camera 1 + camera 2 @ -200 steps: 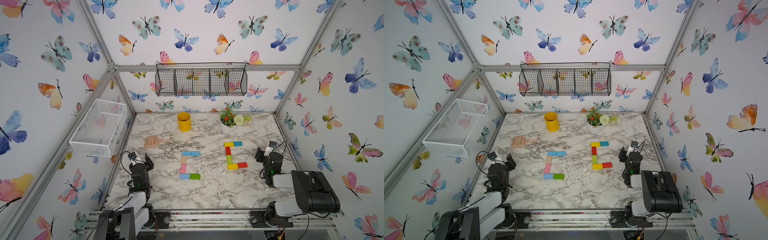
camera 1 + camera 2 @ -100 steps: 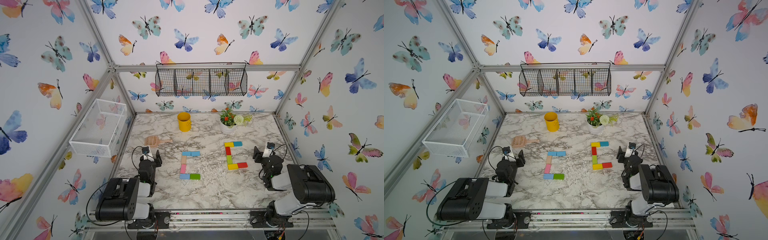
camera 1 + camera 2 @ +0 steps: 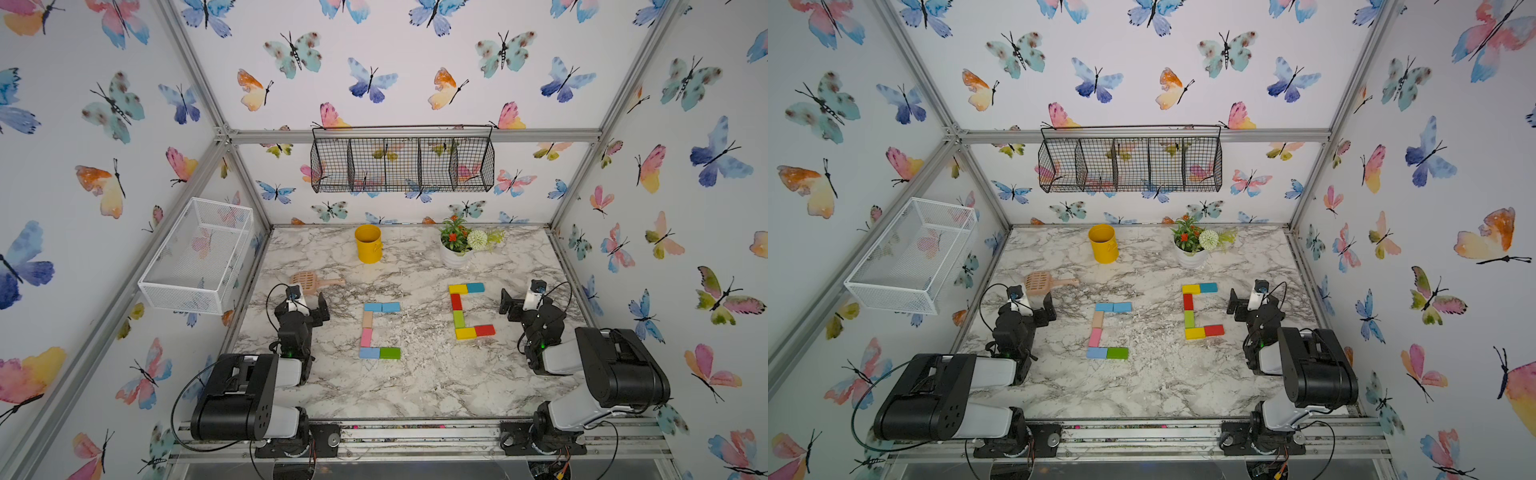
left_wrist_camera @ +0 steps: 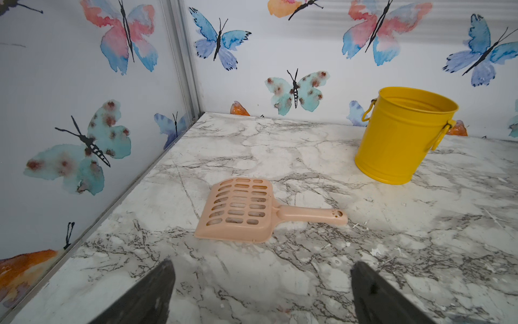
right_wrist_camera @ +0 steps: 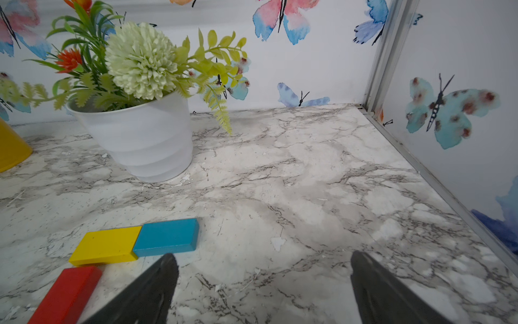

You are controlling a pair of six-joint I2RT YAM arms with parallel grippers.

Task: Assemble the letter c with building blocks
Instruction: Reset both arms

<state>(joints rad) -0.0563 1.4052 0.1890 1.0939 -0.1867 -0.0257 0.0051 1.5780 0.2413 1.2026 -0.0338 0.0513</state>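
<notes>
Two C shapes of building blocks lie flat mid-table in both top views. The left C (image 3: 367,330) (image 3: 1098,330) is blue, tan, pink and green. The right C (image 3: 459,309) (image 3: 1188,309) is yellow, teal, red and green. My left gripper (image 3: 308,304) (image 4: 260,265) is open and empty, left of the left C, facing the back wall. My right gripper (image 3: 521,298) (image 5: 263,258) is open and empty, right of the right C. The right wrist view shows that C's teal block (image 5: 168,234), yellow block (image 5: 106,248) and red block (image 5: 66,294) beside one finger.
A tan slotted scoop (image 4: 241,210) (image 3: 309,279) lies just ahead of my left gripper. A yellow bucket (image 3: 368,243) (image 4: 400,134) and a white flower pot (image 3: 456,253) (image 5: 140,137) stand near the back wall. Wire baskets hang on the left wall (image 3: 199,253) and the back wall (image 3: 401,160).
Both arms are folded at the table's sides, and both grippers have shifted a little toward the back wall. The blocks have not moved.
</notes>
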